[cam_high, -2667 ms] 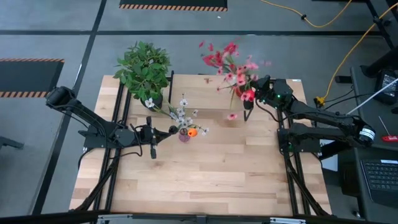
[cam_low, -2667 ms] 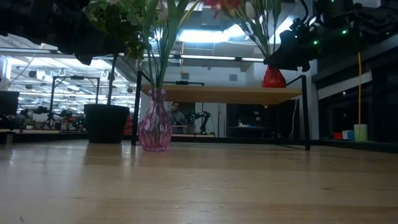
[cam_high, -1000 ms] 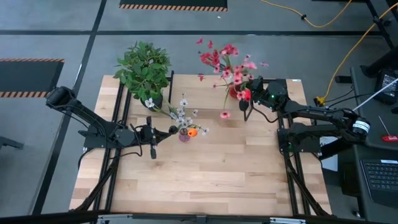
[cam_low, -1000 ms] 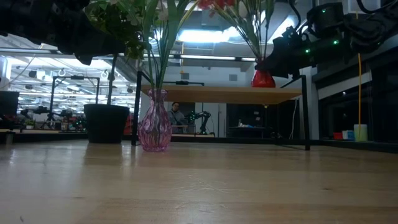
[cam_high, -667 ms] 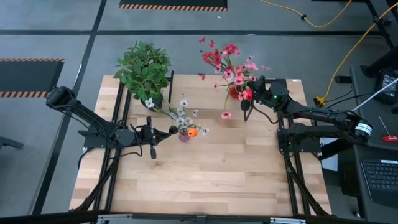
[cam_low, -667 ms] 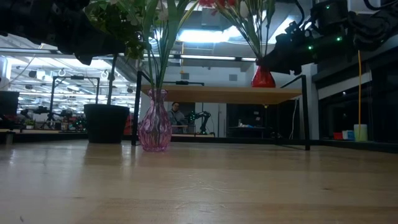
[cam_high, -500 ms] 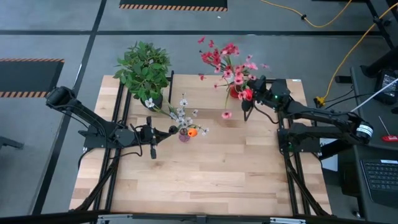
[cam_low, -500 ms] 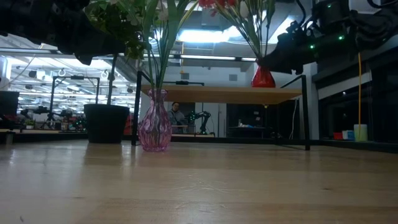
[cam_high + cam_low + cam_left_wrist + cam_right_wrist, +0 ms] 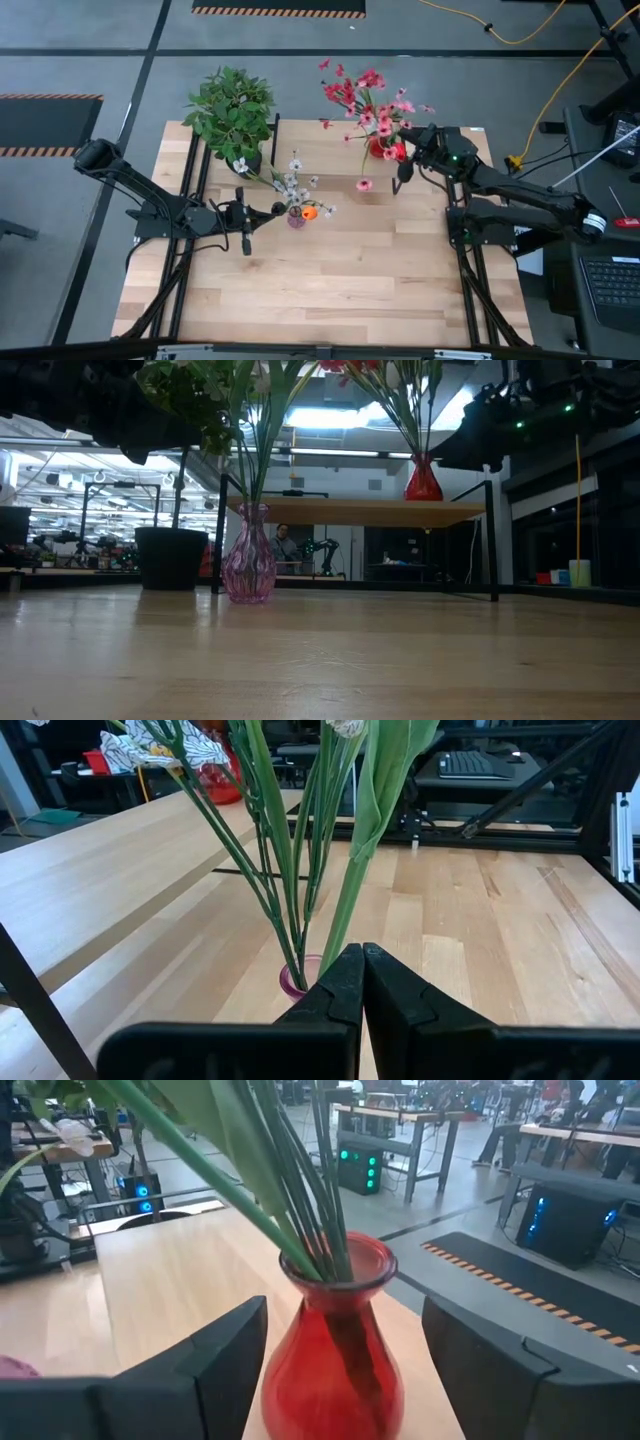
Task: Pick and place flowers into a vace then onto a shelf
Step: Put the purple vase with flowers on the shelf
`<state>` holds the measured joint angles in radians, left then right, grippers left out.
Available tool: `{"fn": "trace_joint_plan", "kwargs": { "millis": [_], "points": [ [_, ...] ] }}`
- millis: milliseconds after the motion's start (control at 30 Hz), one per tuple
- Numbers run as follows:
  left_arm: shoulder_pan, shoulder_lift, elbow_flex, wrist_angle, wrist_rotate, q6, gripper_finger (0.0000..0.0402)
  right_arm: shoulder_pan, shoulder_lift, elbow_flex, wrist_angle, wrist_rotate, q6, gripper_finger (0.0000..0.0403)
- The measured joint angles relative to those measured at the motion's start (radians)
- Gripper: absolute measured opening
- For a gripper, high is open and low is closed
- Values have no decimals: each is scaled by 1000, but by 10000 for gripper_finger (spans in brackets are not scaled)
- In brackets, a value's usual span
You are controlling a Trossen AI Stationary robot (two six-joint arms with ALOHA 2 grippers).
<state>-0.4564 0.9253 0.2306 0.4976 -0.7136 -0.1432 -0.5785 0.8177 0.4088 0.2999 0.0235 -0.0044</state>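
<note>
High view: the red vase (image 9: pixel 381 146) of flowers (image 9: pixel 362 95) is standing upright on the shelf (image 9: pixel 320 132) in the upper centre; the right gripper (image 9: pixel 406 160), the nearer one, is held up just to its right.

Low view: the red vase (image 9: pixel 423 480) is resting on the shelf (image 9: pixel 360 510), stems rising vertically.

Right wrist view: the fingers (image 9: pixel 215 1355) are standing spread, released, the vase (image 9: pixel 335 1360) sitting untouched between them.

Left wrist view: the left gripper (image 9: pixel 358 982) is waiting clenched before the pink vase (image 9: pixel 297 978).

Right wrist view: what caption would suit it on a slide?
Right claw open around a red vase of green flower stems, standing on the light-wood shelf.
</note>
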Motion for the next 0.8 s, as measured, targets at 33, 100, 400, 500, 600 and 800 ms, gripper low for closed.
{"fn": "trace_joint_plan", "kwargs": {
  "millis": [33,100,400,500,600,800],
  "points": [
    [0,0,0,0,0,0,6,0,-18,0,-21,0,-1,269],
    [0,0,0,0,0,0,6,0,-56,0,-69,0,-3,269],
    [0,0,0,0,0,0,6,60,-210,0,-221,-2,-1,204],
    [0,0,0,0,0,7,6,118,-237,0,-243,-2,-9,142],
    [0,0,0,0,1,23,10,186,-250,0,-267,-2,-32,69],
    [0,0,0,0,36,0,60,313,-249,0,-288,-2,-27,13]
  ]
}}
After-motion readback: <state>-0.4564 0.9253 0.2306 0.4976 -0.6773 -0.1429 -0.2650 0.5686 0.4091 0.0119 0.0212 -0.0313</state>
